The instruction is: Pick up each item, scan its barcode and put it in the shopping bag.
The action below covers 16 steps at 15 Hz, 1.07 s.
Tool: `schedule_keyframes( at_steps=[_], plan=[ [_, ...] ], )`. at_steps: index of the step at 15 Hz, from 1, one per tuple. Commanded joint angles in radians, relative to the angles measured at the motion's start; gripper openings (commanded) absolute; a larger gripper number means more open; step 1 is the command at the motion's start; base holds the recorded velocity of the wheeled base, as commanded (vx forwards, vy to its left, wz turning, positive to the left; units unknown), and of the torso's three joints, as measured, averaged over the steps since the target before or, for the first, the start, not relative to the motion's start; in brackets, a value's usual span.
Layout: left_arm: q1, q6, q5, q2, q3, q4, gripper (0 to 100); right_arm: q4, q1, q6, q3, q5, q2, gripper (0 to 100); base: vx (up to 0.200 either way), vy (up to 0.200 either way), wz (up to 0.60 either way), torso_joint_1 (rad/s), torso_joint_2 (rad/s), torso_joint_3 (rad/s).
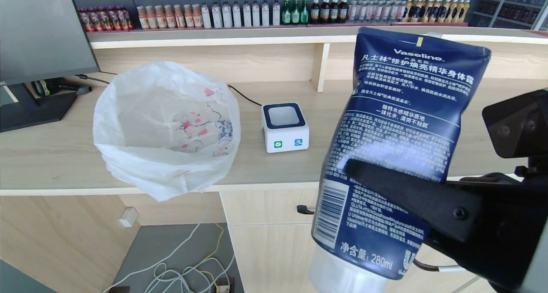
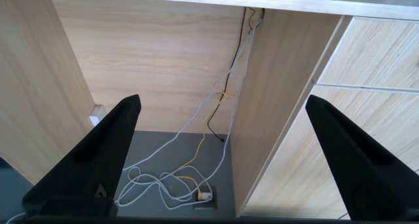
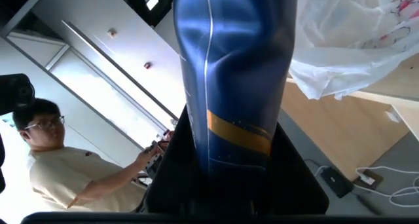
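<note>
While the right tool (image 3: 232,139) grips a blue tube (image 1: 406,113) with its cap down, the left tool (image 2: 222,103) gapes wide before the counter (image 1: 55,156) holding a scanner (image 1: 284,127) and bag (image 1: 167,126).

My right claw (image 1: 364,171) grips tube (image 1: 398,113) across lower half: cap end below claw, crimped end above. Left of claw and farther out, scanner (image 1: 284,128) on counter (image 1: 55,156). Farther left still, past scanner, shopping bag (image 1: 167,126) on same counter, mouth up, bottom lapping over near edge. Far left of claw, behind bag, monitor (image 1: 38,32). Bottle shelf (image 1: 274,13) at back, behind counter. My left claw (image 2: 222,103) slightly above counter level; cables (image 2: 163,185) on floor ahead of it, in recess under counter.
</note>
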Motion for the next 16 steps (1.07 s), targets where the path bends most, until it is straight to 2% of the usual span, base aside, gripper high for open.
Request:
schedule_keyframes(
  at_steps=[1,16],
  plan=[
    [0.000,0.000,0.000,0.000,0.000,0.000,100,-0.020,0.000,-0.002,0.008,0.000,0.005,0,0.000,0.000,0.00,0.000,0.00,0.000],
    [0.000,0.000,0.000,0.000,0.000,0.000,100,-0.092,0.049,-0.015,0.013,0.000,0.010,0,0.000,0.000,0.00,0.000,0.00,0.000]
  ],
)
